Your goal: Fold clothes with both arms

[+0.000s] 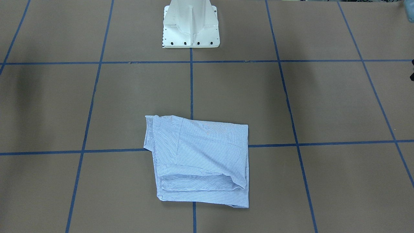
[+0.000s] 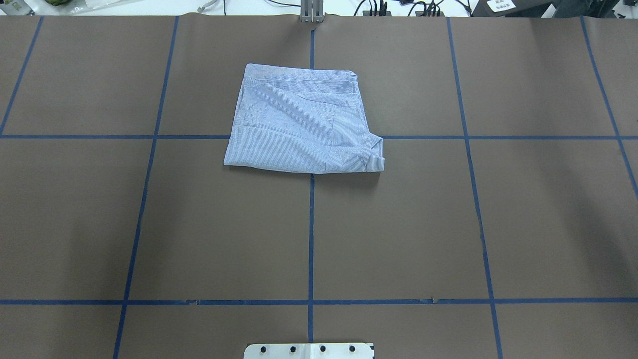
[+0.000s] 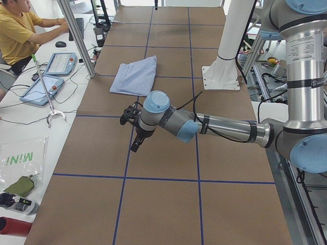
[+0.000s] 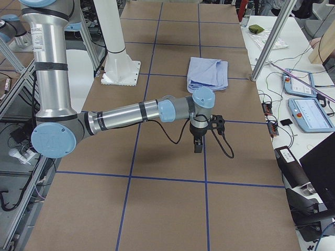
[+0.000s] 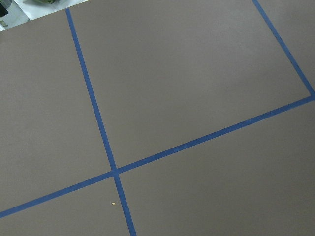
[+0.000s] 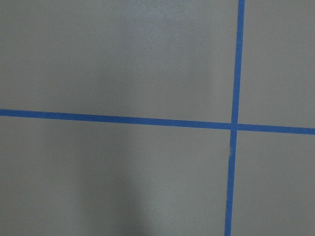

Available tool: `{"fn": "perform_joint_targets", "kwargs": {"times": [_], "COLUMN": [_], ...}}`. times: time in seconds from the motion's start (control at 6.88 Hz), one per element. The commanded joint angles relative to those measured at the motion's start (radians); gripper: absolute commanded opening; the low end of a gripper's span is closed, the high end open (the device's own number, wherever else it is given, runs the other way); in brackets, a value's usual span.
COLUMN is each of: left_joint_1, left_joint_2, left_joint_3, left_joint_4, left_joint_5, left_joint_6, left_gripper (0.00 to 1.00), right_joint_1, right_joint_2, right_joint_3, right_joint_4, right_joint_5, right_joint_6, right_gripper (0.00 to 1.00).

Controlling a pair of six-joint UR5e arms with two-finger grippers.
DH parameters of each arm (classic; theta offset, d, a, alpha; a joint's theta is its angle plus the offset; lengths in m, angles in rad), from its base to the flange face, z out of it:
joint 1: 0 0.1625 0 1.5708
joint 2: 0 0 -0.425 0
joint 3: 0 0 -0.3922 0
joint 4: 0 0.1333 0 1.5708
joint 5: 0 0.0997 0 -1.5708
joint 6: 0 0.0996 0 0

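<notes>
The clothes are one light blue striped shirt [image 1: 200, 161], folded into a rough rectangle on the brown table [image 2: 398, 224], on the centre tape line at the far side from the robot's base [image 2: 299, 124]. Both arms hang high above the table, well away from the shirt. In the exterior left view my left gripper [image 3: 135, 145] points down over bare table, short of the shirt [image 3: 135, 76]. My right gripper [image 4: 198, 146] likewise hangs short of the shirt [image 4: 208, 73]. I cannot tell whether either is open or shut. Both wrist views show only table and blue tape, but for a corner of the side desk in the left one.
The white pedestal base [image 1: 190, 29] stands at the robot's edge. Blue tape lines [image 2: 310, 239] grid the table. A person [image 3: 15, 30] sits at a side desk with tablets [image 3: 61, 64] beyond an aluminium post [image 3: 76, 35]. The tablets [image 4: 309, 112] and cables lie beside the long edge across from the robot.
</notes>
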Motion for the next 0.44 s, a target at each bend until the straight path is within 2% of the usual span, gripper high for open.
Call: {"fn": "perform_joint_targets", "kwargs": {"times": [0.0,0.29], "left_joint_1": [0.0,0.0], "left_joint_2": [0.001,0.001], "left_joint_3": [0.001,0.001], "left_joint_4": [0.0,0.001], "left_joint_5": [0.0,0.0], "left_joint_6": [0.0,-0.002], "left_gripper": [0.99,0.99], "right_joint_1": [0.0,0.0], "right_joint_2": [-0.003,-0.005], "right_joint_3": [0.0,-0.003], "right_joint_4": [0.003,0.006], "right_joint_5": [0.0,0.002], "right_joint_6": [0.0,0.0], "right_gripper": [1.0,1.0]}}
